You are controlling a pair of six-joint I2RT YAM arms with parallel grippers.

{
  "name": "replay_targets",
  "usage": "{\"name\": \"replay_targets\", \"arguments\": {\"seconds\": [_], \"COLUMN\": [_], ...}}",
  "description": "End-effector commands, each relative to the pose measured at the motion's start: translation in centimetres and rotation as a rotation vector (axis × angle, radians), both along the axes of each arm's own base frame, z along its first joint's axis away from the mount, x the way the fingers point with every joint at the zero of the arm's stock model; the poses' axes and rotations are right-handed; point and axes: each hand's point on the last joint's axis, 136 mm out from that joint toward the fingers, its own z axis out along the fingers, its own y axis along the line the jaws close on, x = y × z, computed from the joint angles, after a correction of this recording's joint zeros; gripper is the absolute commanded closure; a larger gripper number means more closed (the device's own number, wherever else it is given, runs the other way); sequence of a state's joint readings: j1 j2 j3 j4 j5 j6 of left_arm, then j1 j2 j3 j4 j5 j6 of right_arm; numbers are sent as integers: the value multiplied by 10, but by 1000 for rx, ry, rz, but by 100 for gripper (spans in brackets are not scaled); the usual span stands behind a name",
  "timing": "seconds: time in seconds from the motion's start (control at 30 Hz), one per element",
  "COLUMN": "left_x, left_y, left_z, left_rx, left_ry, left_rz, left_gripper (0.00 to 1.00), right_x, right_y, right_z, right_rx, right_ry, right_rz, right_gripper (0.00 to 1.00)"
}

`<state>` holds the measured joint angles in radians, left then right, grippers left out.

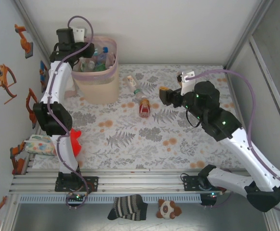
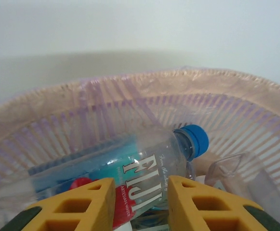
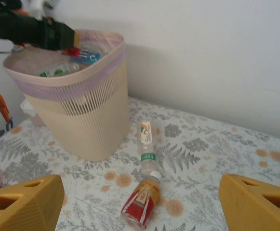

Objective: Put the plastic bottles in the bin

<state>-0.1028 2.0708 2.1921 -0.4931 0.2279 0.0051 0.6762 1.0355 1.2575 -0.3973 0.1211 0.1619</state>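
The bin [image 1: 97,87] stands at the far left of the table, a beige slatted basket with a pink bag over its rim [image 2: 130,82], and several bottles lie inside it. Over its mouth my left gripper [image 1: 84,54] [image 2: 140,192] is partly open above a clear blue-capped Fiji bottle [image 2: 144,168], which lies crosswise below the yellow fingers. Two plastic bottles lie on the floral cloth right of the bin [image 3: 89,120]: a clear one with a green band [image 1: 134,85] [image 3: 148,144] and an amber one with a red label [image 1: 144,107] [image 3: 142,202]. Just right of them my right gripper [image 1: 165,94] [image 3: 140,195] hovers open, holding nothing.
A red plush toy [image 1: 75,142] and a tissue pack [image 1: 39,145] sit near the left arm's base. A striped sock [image 1: 127,208] and a small plush [image 1: 168,209] lie below the table's front rail. Orange toys hang on the left wall.
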Motion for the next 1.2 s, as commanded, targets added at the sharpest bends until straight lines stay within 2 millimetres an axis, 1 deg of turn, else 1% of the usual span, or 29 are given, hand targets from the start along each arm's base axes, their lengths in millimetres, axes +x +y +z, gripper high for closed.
{"name": "replay_targets", "arguments": {"seconds": [0.0,0.17,0.23,0.3,0.4,0.57,0.73,0.83,1.0,1.17], "left_x": [-29,-54,-67,-81,-103,-139,-175,-192,-215,-229], "left_y": [-11,-12,-11,-10,-9,-7,-14,-16,-20,-22], "left_z": [51,59,61,65,62,51,38,31,22,15], "left_rx": [-61,-70,-71,-77,-92,-123,-162,-163,-174,-183], "left_ry": [-70,-70,-72,-87,-93,-79,-57,-39,-22,7], "left_rz": [-69,-89,-90,-91,-88,-81,-95,-92,-95,-98], "left_gripper": [66,65,64,64,61,61,60,60,60,60], "right_x": [10,24,31,36,46,67,89,97,106,113], "right_y": [-4,6,10,17,30,45,55,59,64,72], "right_z": [-3,-21,-33,-43,-63,-103,-147,-173,-215,-252], "right_rx": [-6,-35,-51,-69,-99,-123,-130,-139,-167,-169], "right_ry": [51,130,180,220,280,405,533,597,695,782], "right_rz": [-60,-75,-94,-80,-63,-50,-54,-81,-115,-143], "right_gripper": [17,17,17,17,17,17,15,13,12,13]}}
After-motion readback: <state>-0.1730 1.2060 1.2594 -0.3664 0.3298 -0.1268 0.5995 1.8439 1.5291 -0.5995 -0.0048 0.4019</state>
